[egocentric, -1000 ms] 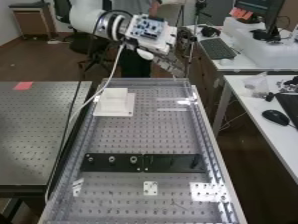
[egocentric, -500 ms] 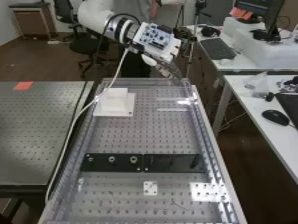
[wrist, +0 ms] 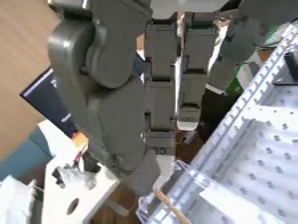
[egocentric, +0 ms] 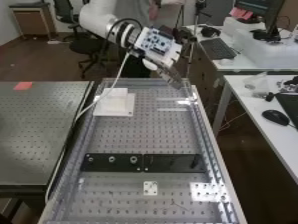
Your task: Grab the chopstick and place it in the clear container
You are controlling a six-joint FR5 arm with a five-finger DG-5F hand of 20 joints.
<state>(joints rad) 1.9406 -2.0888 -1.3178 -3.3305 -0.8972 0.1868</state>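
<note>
The dark grey hand (egocentric: 171, 76) is above the far right corner of the bench in the high view, slanting downward. In the wrist view the hand (wrist: 159, 90) has its thumb and a finger meeting at their tips, pinching a thin wooden chopstick (wrist: 171, 206). One end of the stick sticks out past the tips, over or beside a clear container (wrist: 194, 175) whose transparent edges catch the light; which of the two I cannot tell. The fingertips hide the part of the stick between them.
A white block on a square plate (egocentric: 114, 103) stands at the far left of the perforated bench (egocentric: 146, 137). A black bar (egocentric: 143, 163) lies across its middle. To the right is a white desk (egocentric: 256, 100) with a mouse (egocentric: 275, 117).
The hand has come lower toward the bench's far right corner and points more steeply down. The arm's white wrist has shifted down and slightly right, and its cable has swung.
</note>
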